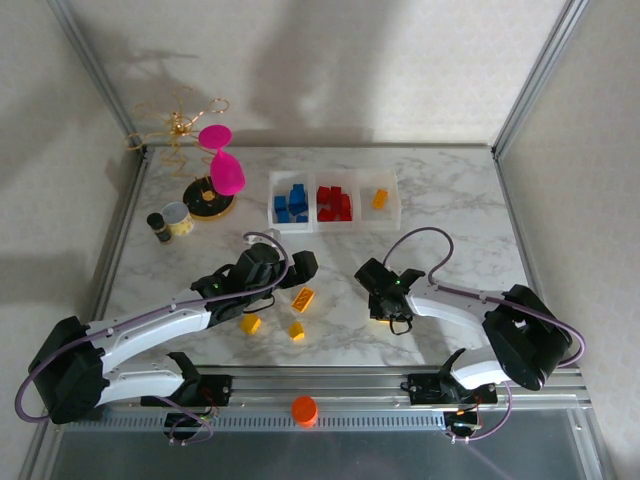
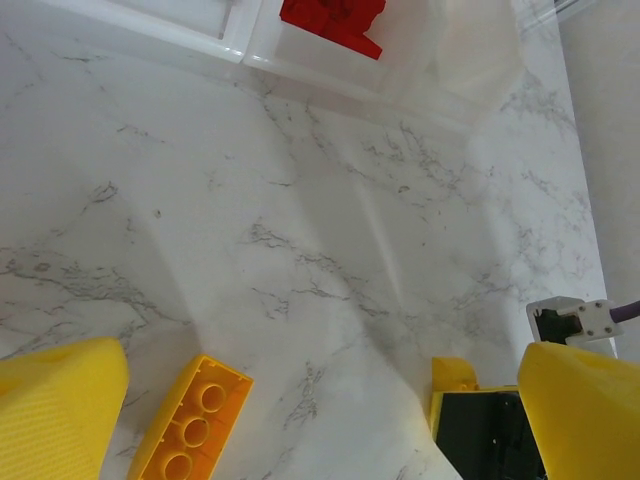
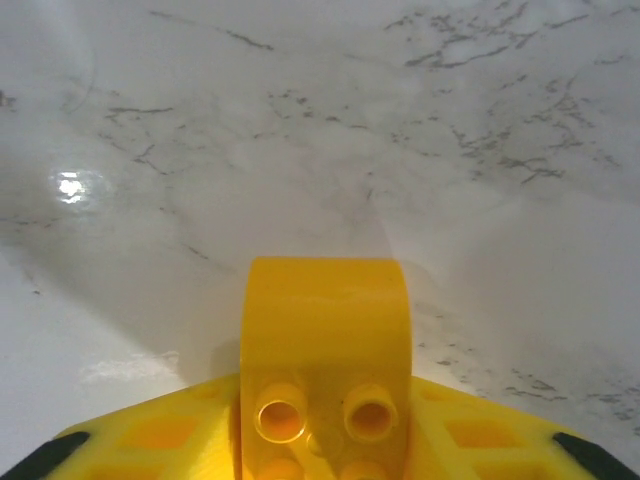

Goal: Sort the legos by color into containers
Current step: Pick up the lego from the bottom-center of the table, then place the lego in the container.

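Right hand point(image 1: 388, 310) angled down, jaws pinching a yellow brick point(image 3: 325, 340).

The left arm point(image 1: 150, 335) and right arm point(image 1: 455, 298) each had white link covers and black joint housings. A purple cable point(image 1: 430, 230) looped outside each arm. The fingers point(image 2: 55, 405) of the left gripper point(image 2: 320, 405) were yellow with a fine woven texture.

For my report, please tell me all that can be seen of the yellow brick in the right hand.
The yellow lego brick is smooth, glossy plastic, with a rounded far end and two hollow studs facing the camera. It sits between the right hand's yellow pads, which meet both its sides, over the white marbled table.
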`<act>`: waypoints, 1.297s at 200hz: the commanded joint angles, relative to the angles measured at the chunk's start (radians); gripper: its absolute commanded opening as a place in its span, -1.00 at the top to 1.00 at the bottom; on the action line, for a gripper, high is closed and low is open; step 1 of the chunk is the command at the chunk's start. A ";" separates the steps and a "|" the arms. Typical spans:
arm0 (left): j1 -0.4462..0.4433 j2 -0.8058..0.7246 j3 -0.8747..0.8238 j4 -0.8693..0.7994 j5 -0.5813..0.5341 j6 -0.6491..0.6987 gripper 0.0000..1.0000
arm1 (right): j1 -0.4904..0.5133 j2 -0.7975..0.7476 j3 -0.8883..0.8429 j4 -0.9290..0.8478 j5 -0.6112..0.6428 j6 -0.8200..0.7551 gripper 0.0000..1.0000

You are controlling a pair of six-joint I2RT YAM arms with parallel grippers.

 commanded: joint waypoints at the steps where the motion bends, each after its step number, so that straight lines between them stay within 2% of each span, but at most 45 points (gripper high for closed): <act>1: -0.004 0.005 0.029 -0.003 -0.035 -0.004 -0.99 | 0.006 -0.004 -0.006 0.012 -0.014 0.008 0.35; 43: 0.000 0.007 0.047 0.007 -0.037 0.011 -0.99 | -0.004 -0.048 0.034 -0.013 0.023 -0.007 0.48; 71: 0.017 0.018 0.058 0.019 -0.021 0.012 -0.99 | -0.062 -0.099 0.084 0.015 0.015 -0.056 0.50; 104: 0.048 0.026 0.072 0.033 -0.005 0.025 -0.99 | -0.112 -0.087 0.194 0.053 0.078 -0.141 0.51; 122: 0.072 0.025 0.085 0.036 0.000 0.030 -0.99 | -0.171 -0.036 0.256 0.096 0.071 -0.189 0.52; 167: 0.145 0.049 0.120 0.049 0.033 0.041 -0.99 | -0.248 0.143 0.441 0.232 0.090 -0.306 0.50; 259: 0.213 0.133 0.181 0.108 0.061 0.044 -0.99 | -0.382 0.569 0.856 0.265 0.126 -0.430 0.48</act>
